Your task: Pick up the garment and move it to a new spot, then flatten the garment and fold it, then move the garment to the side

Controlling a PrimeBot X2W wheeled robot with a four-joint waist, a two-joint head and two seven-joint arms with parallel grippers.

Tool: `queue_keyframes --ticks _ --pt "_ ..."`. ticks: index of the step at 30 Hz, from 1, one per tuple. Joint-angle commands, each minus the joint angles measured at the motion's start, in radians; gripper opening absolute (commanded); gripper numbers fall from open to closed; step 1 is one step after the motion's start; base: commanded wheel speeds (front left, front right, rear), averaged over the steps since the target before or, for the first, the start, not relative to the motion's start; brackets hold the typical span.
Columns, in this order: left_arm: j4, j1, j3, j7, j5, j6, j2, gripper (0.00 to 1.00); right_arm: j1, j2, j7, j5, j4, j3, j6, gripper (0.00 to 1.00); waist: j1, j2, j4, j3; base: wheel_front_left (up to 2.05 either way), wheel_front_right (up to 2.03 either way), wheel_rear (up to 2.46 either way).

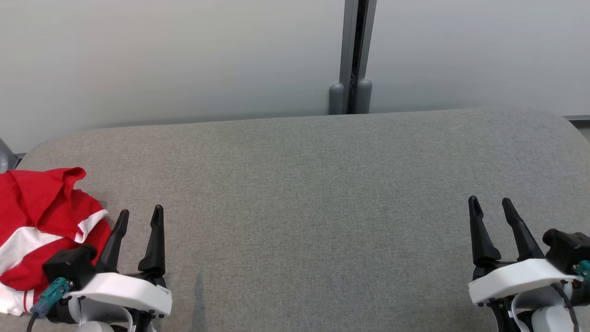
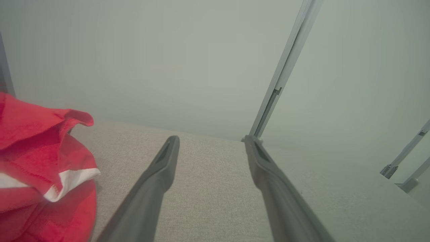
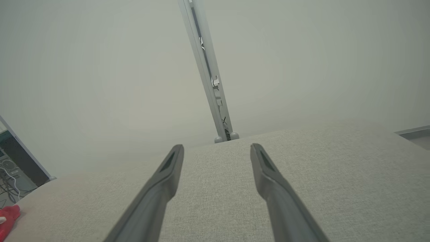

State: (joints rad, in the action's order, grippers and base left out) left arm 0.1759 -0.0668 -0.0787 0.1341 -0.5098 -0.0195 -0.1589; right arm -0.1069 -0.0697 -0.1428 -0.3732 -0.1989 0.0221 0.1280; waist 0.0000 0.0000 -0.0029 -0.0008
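The garment (image 1: pixel 41 221) is red with white bands and lies crumpled at the left edge of the grey fabric table (image 1: pixel 299 193). My left gripper (image 1: pixel 140 214) stands open just to the right of it, nothing between its fingers. In the left wrist view the garment (image 2: pixel 40 174) bulges at the left beside the open left gripper (image 2: pixel 211 139). At the lower right of the head view my right gripper (image 1: pixel 490 203) is open and empty, far from the cloth. A red scrap of the garment (image 3: pixel 8 218) peeks in at the right wrist view's lower left, away from the right gripper (image 3: pixel 216 148).
A pale partition wall (image 1: pixel 184 55) runs along the table's far edge, with a grey post (image 1: pixel 352 60) at its seam. The table's corners are rounded. Cables and a dark cabinet (image 3: pixel 13 168) show past the table's left end.
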Motion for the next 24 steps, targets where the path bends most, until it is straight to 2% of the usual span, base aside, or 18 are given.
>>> queue_keyframes --ticks 1,24 --pt "0.001 -0.025 -0.003 0.009 0.032 0.005 -0.012 1.0 -0.021 -0.003 -0.013 0.032 0.0 -0.002 0.003 1.0 0.0 0.0 0.0 0.0 0.0 0.0 0.0" --pt "0.053 -0.04 -0.04 0.017 0.207 0.046 -0.029 1.0 -0.05 0.006 -0.065 0.212 -0.124 -0.01 0.004 1.0 0.0 0.0 -0.003 -0.002 0.0 0.0 0.0"
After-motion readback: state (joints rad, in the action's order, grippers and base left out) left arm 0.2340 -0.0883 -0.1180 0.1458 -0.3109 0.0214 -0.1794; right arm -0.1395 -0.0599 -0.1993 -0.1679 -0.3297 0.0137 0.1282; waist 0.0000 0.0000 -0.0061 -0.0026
